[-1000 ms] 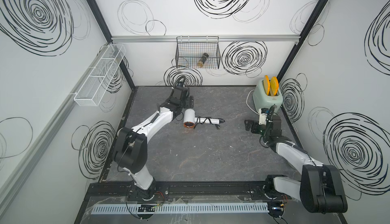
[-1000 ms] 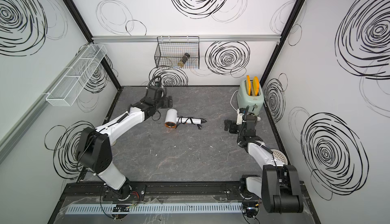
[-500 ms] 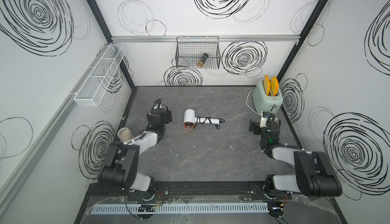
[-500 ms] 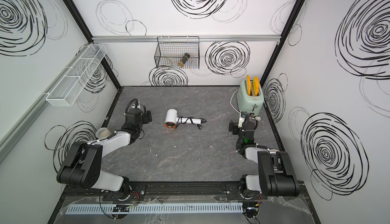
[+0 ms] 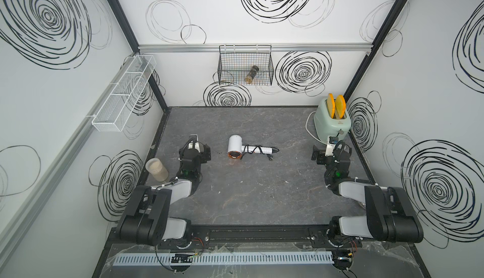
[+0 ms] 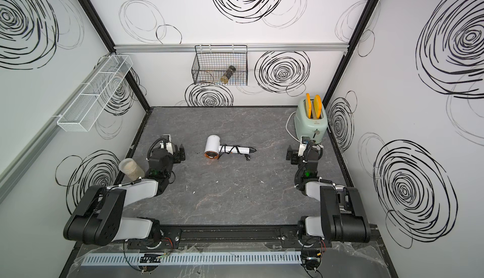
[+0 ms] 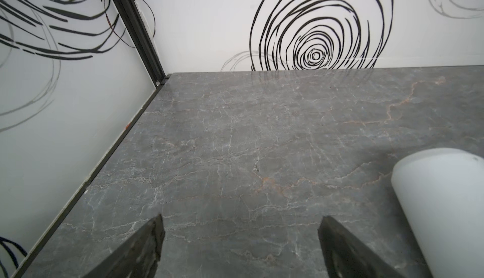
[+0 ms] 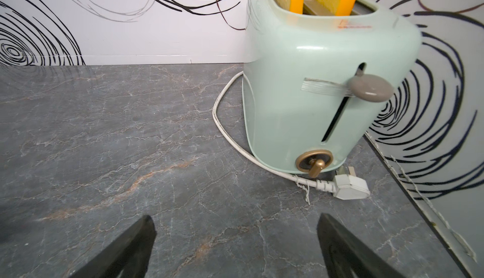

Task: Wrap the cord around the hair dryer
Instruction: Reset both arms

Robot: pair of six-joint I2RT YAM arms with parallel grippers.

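Grey marbled counter (image 5: pixel 248 192) fills a booth of white walls drawn with black spirals. Farthest left, a white mesh shelf (image 5: pixel 123 101) hangs on the side wall. A clear jar (image 5: pixel 156 169) of beige contents stands at the counter's edge, outboard of the left arm.

The left end effector (image 7: pixel 241 221) sits low over the counter with its jaws spread wide. Only bare stone shows between its fingertips (image 7: pixel 154 237).

To its right, near but apart, lies the hair dryer (image 5: pixel 235 145), with its copper-ringed nozzle facing the arms' bases. Its white handle points toward the right end effector (image 8: pixel 234 219). The cord (image 5: pixel 253 149) runs in a few black loops around that handle. Its plug (image 5: pixel 269 157) rests on the counter just beside the handle's end. Beyond the dryer, a black wire basket (image 5: pixel 222 67) on the back wall holds a bottle (image 5: pixel 252 74) lying on its side.

The right end effector is well apart from the handle's end, jaws wide and empty. Just ahead of it stands a mint-green toaster (image 8: pixel 314 80) with two yellow slices (image 5: pixel 336 105). A white cable (image 8: pixel 227 132) curls round its side to a white plug (image 8: pixel 351 185) at its foot.
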